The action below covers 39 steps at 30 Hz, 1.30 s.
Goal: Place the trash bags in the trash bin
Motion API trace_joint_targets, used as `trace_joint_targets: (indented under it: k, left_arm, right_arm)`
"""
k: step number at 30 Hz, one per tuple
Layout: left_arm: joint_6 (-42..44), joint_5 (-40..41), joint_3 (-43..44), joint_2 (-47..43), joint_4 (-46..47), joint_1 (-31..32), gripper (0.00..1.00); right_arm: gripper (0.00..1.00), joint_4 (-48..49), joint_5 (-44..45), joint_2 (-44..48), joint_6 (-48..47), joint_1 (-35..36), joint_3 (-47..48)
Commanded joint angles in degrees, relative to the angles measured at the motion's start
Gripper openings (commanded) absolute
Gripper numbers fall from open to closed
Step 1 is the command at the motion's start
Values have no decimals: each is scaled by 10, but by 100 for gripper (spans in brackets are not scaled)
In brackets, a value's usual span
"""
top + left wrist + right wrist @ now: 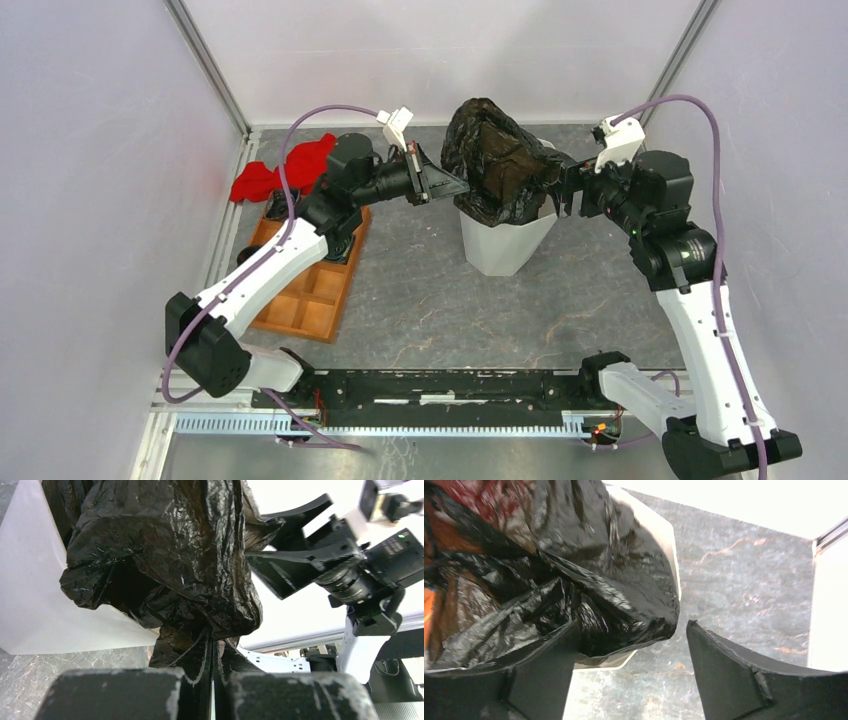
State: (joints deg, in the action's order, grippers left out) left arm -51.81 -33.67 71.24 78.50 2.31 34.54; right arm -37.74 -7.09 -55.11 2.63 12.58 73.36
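At upper centre, glossy black plastic trash bag [500,165] sits bunched atop white faceted plastic bin [505,245]. Left gripper [448,187] clamps its film; right gripper [560,190] gapes, empty. A one-sided pull could topple the bin.

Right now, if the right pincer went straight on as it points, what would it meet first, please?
Most likely the trash bag: the right pincer, jaws open, points at its black film draped over the trash bin, and the wrist view shows film reaching between the fingers.
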Motion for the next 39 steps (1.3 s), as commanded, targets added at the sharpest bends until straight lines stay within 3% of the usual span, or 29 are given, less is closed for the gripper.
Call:
trace_joint_targets:
  k: [1,2,6,11,15,21,22,25,28,31,35,39]
  left_arm:
    - [-20,-17,30,-1,31,10,2]
    - [-21,-11,34,3,33,13,2]
    - [-64,-18,71,46,56,22,2]
    - [-89,-32,101,79,72,32,2]
    - [-62,-30,75,62,31,32,2]
    - [-1,6,21,4,-33,30,2]
    - [6,9,21,2,-48,30,3]
    - [52,19,56,6,-114,26,7]
    - [127,134,109,-12,-223,26,33]
    - [174,241,130,-41,-261,27,63]
    - [207,292,174,-45,-268,28,98]
    - [233,334,233,-6,-276,32,100]
  right_arm:
    - [92,27,17,17,-72,-2,73]
    - [98,31,21,8,-82,-2,85]
    - [98,41,-10,-57,-104,0,159]
    - [98,105,-80,-102,-91,0,141]
    - [98,157,-126,-121,-98,2,104]
    - [97,196,-119,-192,-114,1,112]
    - [89,193,-113,-206,-105,2,122]
    - [54,187,-109,-226,-69,2,134]
    - [29,188,-110,-205,-36,2,118]
    - [3,187,-117,-176,5,2,101]
    - [0,172,-143,-168,17,2,110]
    - [0,138,-148,-185,16,2,136]
